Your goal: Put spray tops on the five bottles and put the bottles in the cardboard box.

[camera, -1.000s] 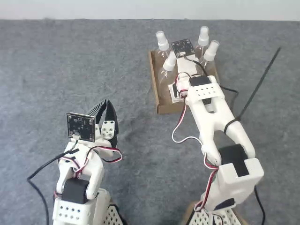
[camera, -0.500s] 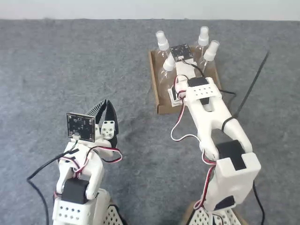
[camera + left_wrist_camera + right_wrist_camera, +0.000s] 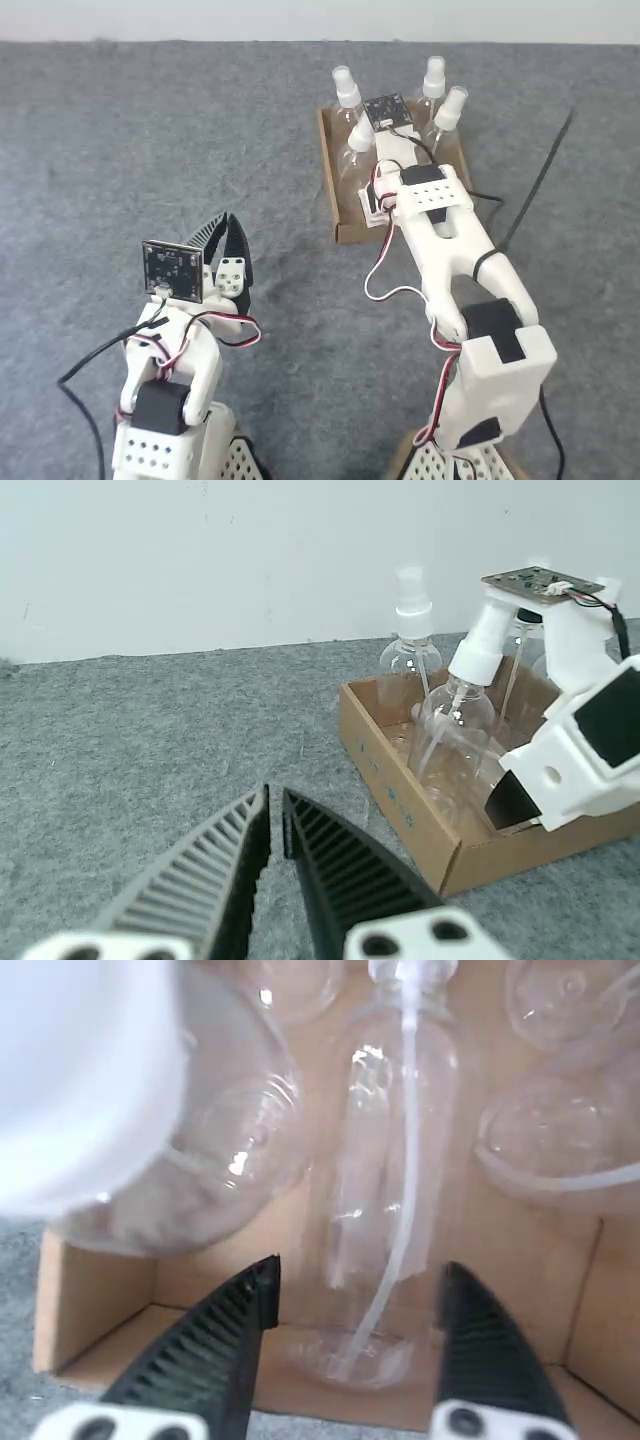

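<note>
The cardboard box (image 3: 336,205) sits on the grey bench (image 3: 140,130), at about 1 o'clock from the middle of the high view. Four upright bottles (image 3: 346,88), clear with white spray tops, stand in its 12 o'clock half. A fifth, the lying bottle (image 3: 385,1160), rests flat on the box floor between them, with its dip tube showing through the clear wall. The right gripper (image 3: 358,1268) hangs over this bottle's base end, its black fingers spread wide, one to each side. The left gripper (image 3: 275,794) is well apart from the box, at about 8 o'clock of it, above bare bench, its fingers pressed almost together with only a thin slit between them
</note>
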`<state>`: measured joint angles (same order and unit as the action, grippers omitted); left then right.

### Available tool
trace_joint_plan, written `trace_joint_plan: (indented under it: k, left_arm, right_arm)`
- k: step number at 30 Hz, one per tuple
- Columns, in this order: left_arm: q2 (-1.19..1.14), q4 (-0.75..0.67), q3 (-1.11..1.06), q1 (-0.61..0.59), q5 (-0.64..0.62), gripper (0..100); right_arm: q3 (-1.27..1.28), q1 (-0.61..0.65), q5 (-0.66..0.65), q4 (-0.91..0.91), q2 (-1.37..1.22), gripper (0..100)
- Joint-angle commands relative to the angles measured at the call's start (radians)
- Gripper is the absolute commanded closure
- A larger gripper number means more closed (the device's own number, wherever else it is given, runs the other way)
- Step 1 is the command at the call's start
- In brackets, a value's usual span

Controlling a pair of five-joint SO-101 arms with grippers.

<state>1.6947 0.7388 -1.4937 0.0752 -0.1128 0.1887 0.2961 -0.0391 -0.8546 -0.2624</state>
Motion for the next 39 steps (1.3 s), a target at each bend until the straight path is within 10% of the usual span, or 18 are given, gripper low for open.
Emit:
trace_joint_plan:
  k: [1, 39]
  left_arm:
    - [0.012, -0.021, 0.008, -0.005, -0.003, 99]
    - [0.012, -0.021, -0.004, 0.035, 0.023, 99]
  right_arm:
    - [-0.055, 0.001, -0.009, 0.025, 0.019, 84.6]
    - [-0.114, -0.039, 0.097, 0.016, 0.033, 85.1]
